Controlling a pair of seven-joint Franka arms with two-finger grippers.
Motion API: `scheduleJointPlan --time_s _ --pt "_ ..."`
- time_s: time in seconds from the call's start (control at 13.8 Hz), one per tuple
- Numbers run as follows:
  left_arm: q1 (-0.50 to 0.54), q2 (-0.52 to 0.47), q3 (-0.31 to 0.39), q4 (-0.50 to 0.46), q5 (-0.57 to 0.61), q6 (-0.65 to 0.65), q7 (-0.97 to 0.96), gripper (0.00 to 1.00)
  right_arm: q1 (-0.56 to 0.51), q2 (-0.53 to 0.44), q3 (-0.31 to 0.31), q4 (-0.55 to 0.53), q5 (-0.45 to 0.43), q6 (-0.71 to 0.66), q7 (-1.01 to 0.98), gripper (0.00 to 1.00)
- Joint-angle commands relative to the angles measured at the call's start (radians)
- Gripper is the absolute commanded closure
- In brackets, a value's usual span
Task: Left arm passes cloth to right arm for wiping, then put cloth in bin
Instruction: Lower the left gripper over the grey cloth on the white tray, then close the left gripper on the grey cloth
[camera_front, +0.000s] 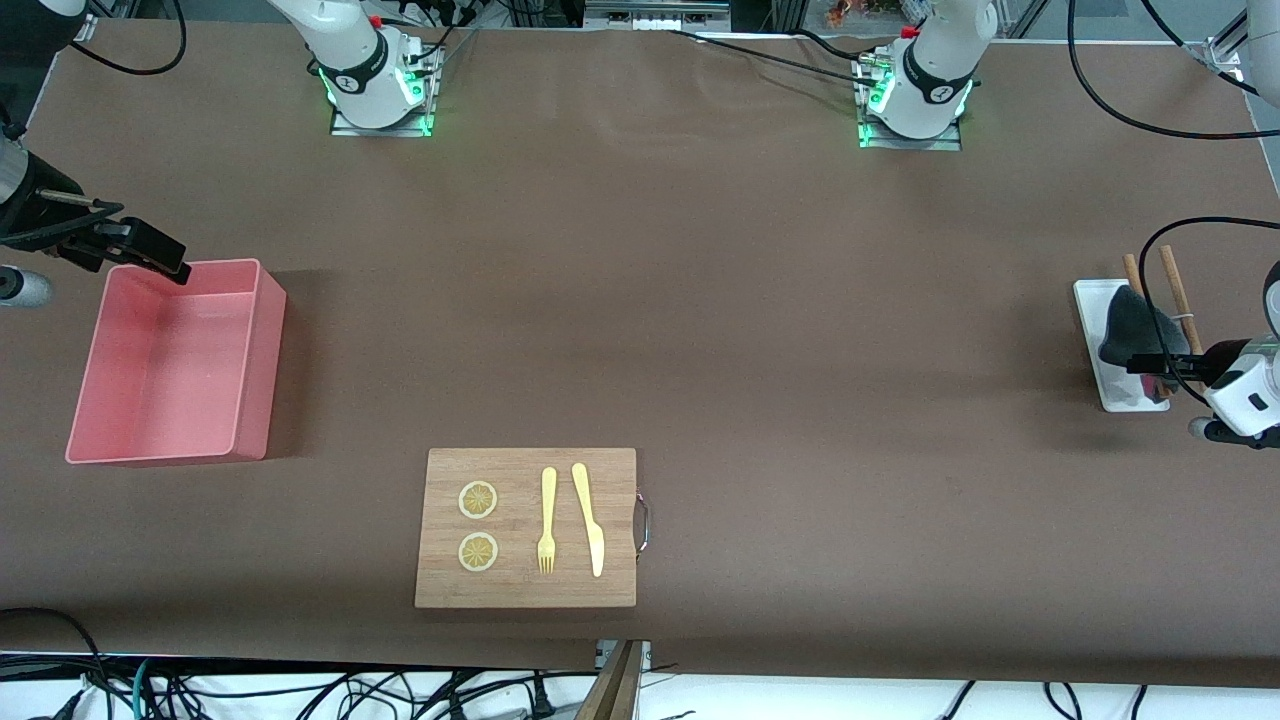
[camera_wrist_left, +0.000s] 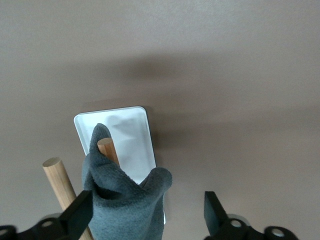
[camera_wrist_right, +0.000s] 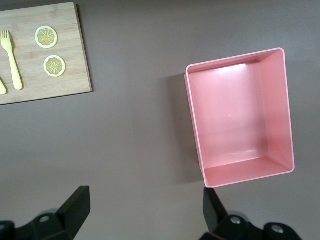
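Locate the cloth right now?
In the front view the cloth is draped over one of the two wooden sticks on the white tray at the left arm's end of the table, under the open left gripper.

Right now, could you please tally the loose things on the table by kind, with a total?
Cloth: 1
Bin: 1
White tray: 1
Wooden sticks: 2
Cutting board: 1
Lemon slices: 2
Fork: 1
Knife: 1
Total: 10
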Motion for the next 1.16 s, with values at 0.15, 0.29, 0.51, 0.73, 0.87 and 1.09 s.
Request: scheduleJointPlan --time_s 0.15,0.29,0.51,0.73,0.87,1.09 --pt "0.017 0.027 -0.010 0.026 0.019 -0.004 0.027 0.32 -0.008 0.010 0.003 0.020 0.011 0.002 -0.018 0.00" --pt "0.023 0.028 -0.010 0.023 0.019 -0.005 0.027 0.42 -0.008 0.010 0.003 0.020 0.011 0.001 -0.018 0.00" --pt "0.028 0.036 -0.010 0.023 0.019 -0.005 0.052 0.57 -0.008 0.010 0.003 0.020 0.011 0.002 -0.018 0.00" --pt "0.032 0.036 -0.007 0.019 0.021 -0.013 0.052 0.80 -0.008 0.010 0.003 0.020 0.011 0.002 -0.018 0.00" --pt "0.035 0.036 -0.006 0.020 0.021 -0.016 0.052 0.97 -0.008 0.010 0.003 0.020 0.011 0.002 -0.018 0.00" --pt "0.029 0.031 -0.006 0.029 0.019 -0.018 0.050 1.00 -0.008 0.010 0.003 0.020 0.011 0.002 -0.018 0.00"
